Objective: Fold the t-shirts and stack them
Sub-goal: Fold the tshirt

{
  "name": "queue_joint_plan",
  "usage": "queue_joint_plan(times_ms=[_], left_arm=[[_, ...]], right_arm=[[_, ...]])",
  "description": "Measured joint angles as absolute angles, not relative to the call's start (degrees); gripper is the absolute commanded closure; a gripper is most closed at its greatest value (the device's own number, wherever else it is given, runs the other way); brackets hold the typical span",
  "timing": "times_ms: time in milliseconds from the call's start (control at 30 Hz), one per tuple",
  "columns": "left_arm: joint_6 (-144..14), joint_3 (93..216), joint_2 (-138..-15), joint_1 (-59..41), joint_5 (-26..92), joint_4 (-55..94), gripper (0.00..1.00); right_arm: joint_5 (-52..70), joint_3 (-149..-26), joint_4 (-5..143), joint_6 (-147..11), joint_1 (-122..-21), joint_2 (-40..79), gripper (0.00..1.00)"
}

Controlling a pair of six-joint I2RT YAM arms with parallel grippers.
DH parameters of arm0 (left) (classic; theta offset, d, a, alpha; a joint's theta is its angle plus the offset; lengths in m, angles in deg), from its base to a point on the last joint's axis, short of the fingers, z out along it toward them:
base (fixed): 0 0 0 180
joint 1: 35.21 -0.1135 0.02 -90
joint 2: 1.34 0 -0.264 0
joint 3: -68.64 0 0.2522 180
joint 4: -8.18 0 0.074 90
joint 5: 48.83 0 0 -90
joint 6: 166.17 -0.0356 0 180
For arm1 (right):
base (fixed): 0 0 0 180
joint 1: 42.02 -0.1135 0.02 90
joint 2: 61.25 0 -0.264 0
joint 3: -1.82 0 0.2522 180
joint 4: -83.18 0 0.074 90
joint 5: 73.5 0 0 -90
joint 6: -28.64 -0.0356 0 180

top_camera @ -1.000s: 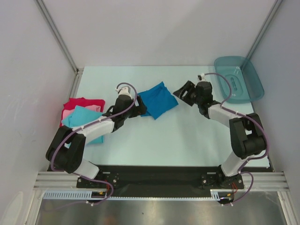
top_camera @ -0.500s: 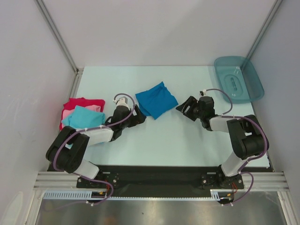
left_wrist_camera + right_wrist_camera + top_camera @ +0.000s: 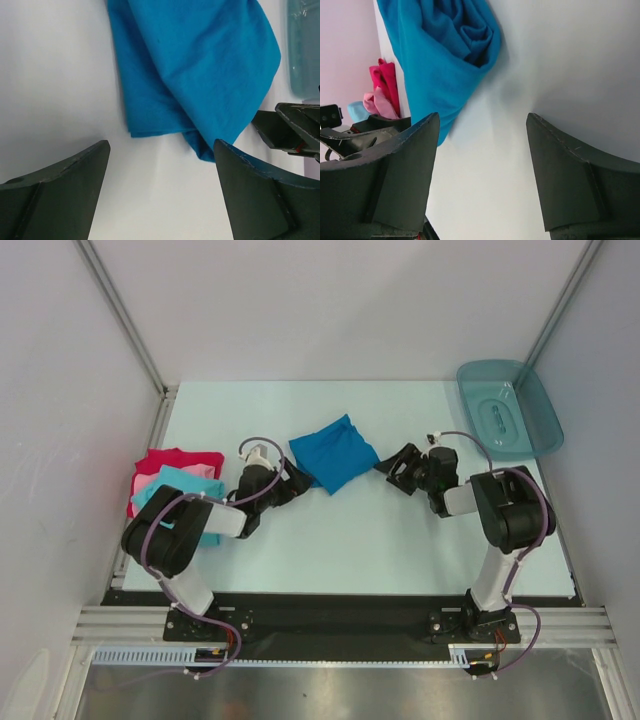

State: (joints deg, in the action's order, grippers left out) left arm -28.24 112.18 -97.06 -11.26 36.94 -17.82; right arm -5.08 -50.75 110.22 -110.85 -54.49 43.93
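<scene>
At the worktop's [image 3: 350, 540] left edge the red shirt [image 3: 175, 457], pink shirt [image 3: 145, 483] and turquoise shirt [image 3: 185, 485] lie piled, turquoise on top. The left hand [image 3: 290, 483] sits low just left of the blue shirt [image 3: 335, 452], jaws spread wide, empty. The blue shirt lies folded mid-worktop between both hands, touching neither. The right hand [image 3: 400, 465], just right of it, gapes wide too, holding nothing. The tray [image 3: 545, 420] rests at the far right corner
</scene>
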Motion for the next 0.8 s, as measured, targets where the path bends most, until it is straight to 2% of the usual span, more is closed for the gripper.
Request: queue_joint_plan(times_ms=[467,800], left_arm=[[-26.1,121.4,-106.4,-12.3,33.3,-19.8,0.12],[-24.1,127.7,-112.4,-12.4,31.8,-21.4,0.15]], right_arm=[[-8.8,-67.6,108.2,-112.8,-52.3,55.0,0.25],[-10.3,-73.4,107.5,-113.9,-56.2,60.3,0.25]])
